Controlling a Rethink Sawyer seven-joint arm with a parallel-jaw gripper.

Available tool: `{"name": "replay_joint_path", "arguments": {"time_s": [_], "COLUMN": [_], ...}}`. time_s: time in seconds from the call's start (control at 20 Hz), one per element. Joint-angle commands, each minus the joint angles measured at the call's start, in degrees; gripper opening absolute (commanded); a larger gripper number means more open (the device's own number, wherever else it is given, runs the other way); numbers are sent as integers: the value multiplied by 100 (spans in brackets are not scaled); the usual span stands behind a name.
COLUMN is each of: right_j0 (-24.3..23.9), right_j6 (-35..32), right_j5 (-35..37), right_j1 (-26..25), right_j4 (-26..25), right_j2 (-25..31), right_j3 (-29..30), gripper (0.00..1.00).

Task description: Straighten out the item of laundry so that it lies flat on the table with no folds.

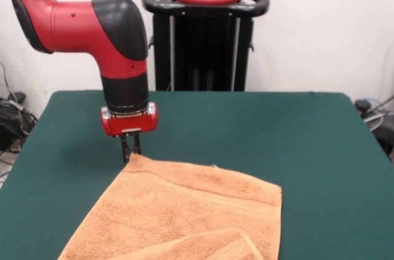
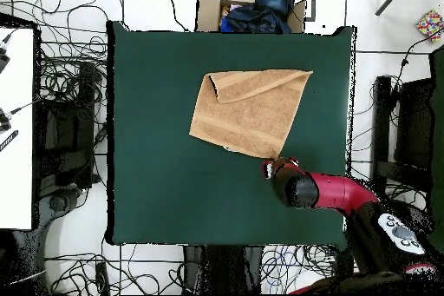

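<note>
The orange-tan towel (image 1: 184,217) lies mostly spread on the green table (image 1: 308,149), with one edge folded over at the near side of the front view. In the overhead view the towel (image 2: 251,112) shows that fold along its top left edge. My gripper (image 1: 130,149) stands upright at the towel's far left corner, its tips at the cloth. The fingers (image 1: 125,147) are close together on that corner. In the overhead view the gripper (image 2: 274,166) is at the towel's lower right corner, under the arm's head.
The robot pedestal (image 1: 205,32) stands behind the table's far edge. A cardboard box with dark clothes (image 2: 256,10) sits beyond the table's top edge in the overhead view. Cables lie on the floor at the left.
</note>
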State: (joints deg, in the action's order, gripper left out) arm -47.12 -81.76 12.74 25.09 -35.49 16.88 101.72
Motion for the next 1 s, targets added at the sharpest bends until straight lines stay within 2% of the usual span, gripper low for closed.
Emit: {"name": "replay_joint_path", "arguments": {"time_s": [0.05,0.2,0.4,0.7,1.0], "right_j0": [221,306,354,37,-206], "right_j6": [-815,-957,-1088,-1007,-818], "right_j5": [-275,-376,-312,-180,129], "right_j1": [-516,-256,523,1447,2101], "right_j4": [-59,-71,19,218,458], "right_j2": [-176,-326,-471,-394,-201], "right_j3": [39,358,1060,1955,2424], "gripper": [0,0,0,0,0]}}
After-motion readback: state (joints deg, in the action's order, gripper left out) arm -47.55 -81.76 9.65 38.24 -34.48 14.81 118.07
